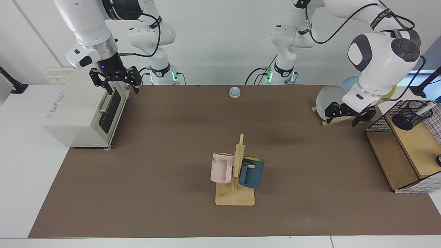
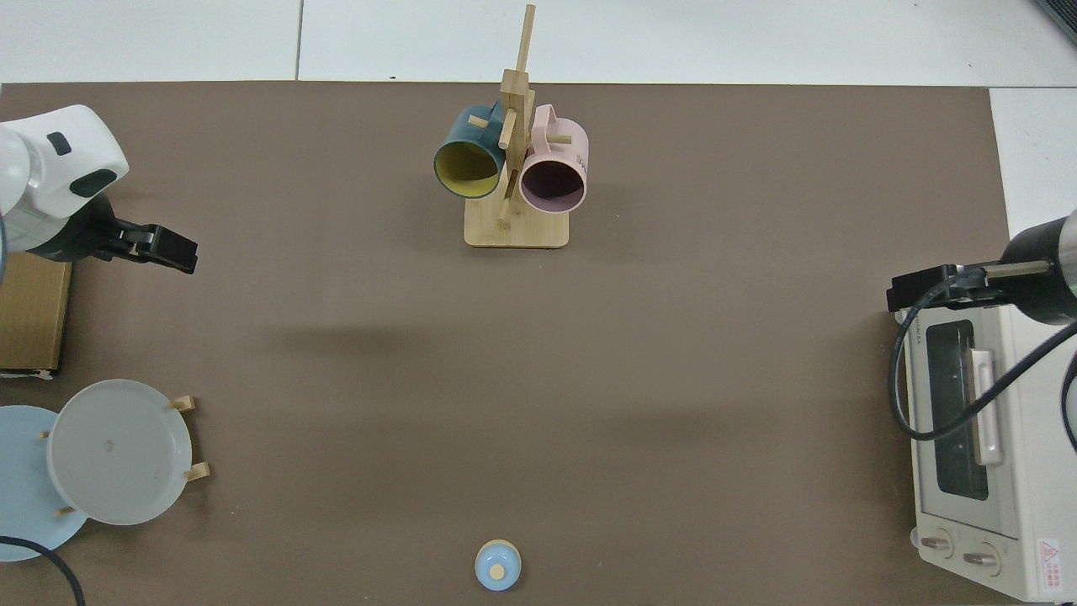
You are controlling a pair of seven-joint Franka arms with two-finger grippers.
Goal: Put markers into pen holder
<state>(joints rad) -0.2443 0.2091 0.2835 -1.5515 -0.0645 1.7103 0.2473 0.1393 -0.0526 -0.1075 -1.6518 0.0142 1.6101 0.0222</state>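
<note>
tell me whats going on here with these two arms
Neither arm is holding anything. The left gripper hangs open and empty well above the table beside the plate rack, close to the black wire basket at the table's edge. A marker pokes up among the wire items there; the pen holder itself is hard to make out. The right gripper waits, open, over the toaster oven. Two mugs hang untouched on the wooden mug tree mid-table.
</note>
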